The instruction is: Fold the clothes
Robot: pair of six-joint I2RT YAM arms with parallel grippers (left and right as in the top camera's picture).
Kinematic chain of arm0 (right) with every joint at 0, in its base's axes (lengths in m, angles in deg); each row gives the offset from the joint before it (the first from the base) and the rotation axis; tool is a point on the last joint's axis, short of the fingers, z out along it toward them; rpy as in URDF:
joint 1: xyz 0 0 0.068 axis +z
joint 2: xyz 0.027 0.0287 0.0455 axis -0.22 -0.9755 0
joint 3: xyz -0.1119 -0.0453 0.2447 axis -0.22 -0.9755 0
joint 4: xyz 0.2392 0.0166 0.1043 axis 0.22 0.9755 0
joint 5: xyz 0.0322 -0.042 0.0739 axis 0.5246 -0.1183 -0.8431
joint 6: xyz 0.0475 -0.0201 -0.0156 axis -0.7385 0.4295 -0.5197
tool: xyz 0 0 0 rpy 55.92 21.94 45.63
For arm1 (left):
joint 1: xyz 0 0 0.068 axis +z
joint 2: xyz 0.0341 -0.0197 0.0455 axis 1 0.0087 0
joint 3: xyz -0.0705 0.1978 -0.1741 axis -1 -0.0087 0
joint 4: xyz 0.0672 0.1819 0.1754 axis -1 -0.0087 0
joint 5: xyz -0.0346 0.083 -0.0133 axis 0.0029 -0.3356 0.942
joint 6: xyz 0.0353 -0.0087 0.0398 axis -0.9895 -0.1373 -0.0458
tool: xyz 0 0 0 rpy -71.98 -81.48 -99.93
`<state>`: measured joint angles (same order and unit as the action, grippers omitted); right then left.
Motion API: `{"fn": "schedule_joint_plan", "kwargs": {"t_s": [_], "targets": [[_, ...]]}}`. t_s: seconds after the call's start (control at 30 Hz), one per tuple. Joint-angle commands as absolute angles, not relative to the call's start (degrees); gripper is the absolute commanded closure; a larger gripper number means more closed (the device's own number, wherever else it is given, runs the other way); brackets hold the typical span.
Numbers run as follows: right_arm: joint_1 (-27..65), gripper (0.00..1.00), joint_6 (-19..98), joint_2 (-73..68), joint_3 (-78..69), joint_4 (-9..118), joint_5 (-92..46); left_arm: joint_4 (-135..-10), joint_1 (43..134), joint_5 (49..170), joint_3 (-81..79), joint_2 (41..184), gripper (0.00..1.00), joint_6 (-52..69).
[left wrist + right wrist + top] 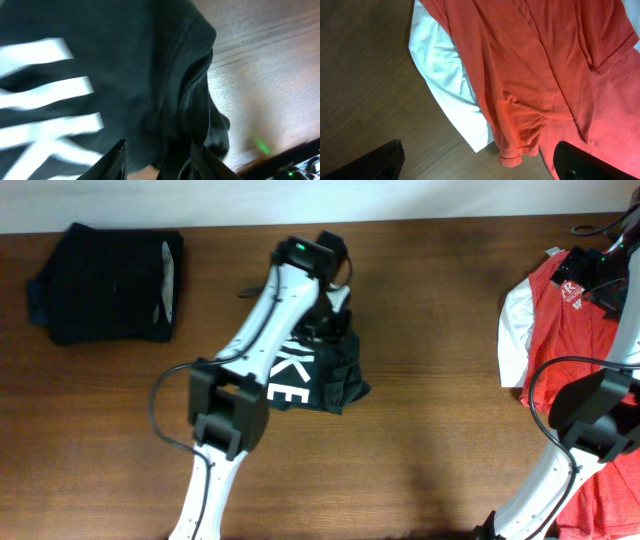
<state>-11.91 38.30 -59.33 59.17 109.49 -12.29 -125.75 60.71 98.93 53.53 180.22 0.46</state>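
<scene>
The black trousers (335,380) with big white lettering lie bunched at the table's centre and fill the left wrist view (100,65). My left gripper (325,315) hovers low over their far edge. Its fingers (157,162) are apart, with a thick black fold and a strip of table between them. The red white-sleeved T-shirt (565,330) lies spread at the right edge. My right gripper (610,278) is above its far part, fingers wide open (480,167) and empty over the white sleeve (447,75) and red cloth (530,60). A folded black garment with pale lining (105,285) lies at the far left.
The brown wooden table (440,290) runs to a pale wall along the far edge. My left arm (235,395) crosses the trousers' left side. My right arm (585,410) lies over the T-shirt's near part. Black cables loop by both arms.
</scene>
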Motion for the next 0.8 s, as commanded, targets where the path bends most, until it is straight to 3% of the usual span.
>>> {"fn": "schedule_joint_plan", "kwargs": {"t_s": [0.0,0.07,0.13,0.2,0.27,0.33,0.4,0.57,0.77], "targets": [[-12.07,0.01,38.00,-58.87,59.41,109.49,-11.55,-127.41,56.77,101.53,53.95,186.43,0.61,1.97],[-12.07,0.01,37.97,-58.87,59.41,109.49,-11.55,-128.14,53.45,103.76,53.95,188.16,0.77,1.93],[-12.07,0.01,37.97,-58.87,59.41,109.49,-11.57,-128.73,50.45,103.17,55.20,188.16,0.77,1.93],[-12.07,0.01,37.97,-58.87,59.41,109.49,-11.55,-129.99,48.77,98.77,57.10,188.16,0.69,1.93],[-12.07,0.01,37.97,-58.87,59.41,109.49,-11.55,-129.99,49.54,96.43,60.22,188.16,0.69,1.93],[-12.07,0.01,38.00,-58.87,59.41,109.49,-11.57,-128.42,52.31,90.75,66.89,188.16,0.58,4.03],[-12.07,0.01,37.97,-58.87,59.41,109.49,-11.57,-125.16,54.41,89.40,67.20,188.77,0.55,7.11],[-12.07,0.01,38.00,-58.87,59.41,109.49,-11.57,-122.78,52.60,90.25,67.20,193.71,0.56,7.06],[-12.07,0.01,38.00,-58.87,59.41,109.49,-11.57,-110.98,50.80,90.25,67.20,194.06,0.55,7.09]]}}
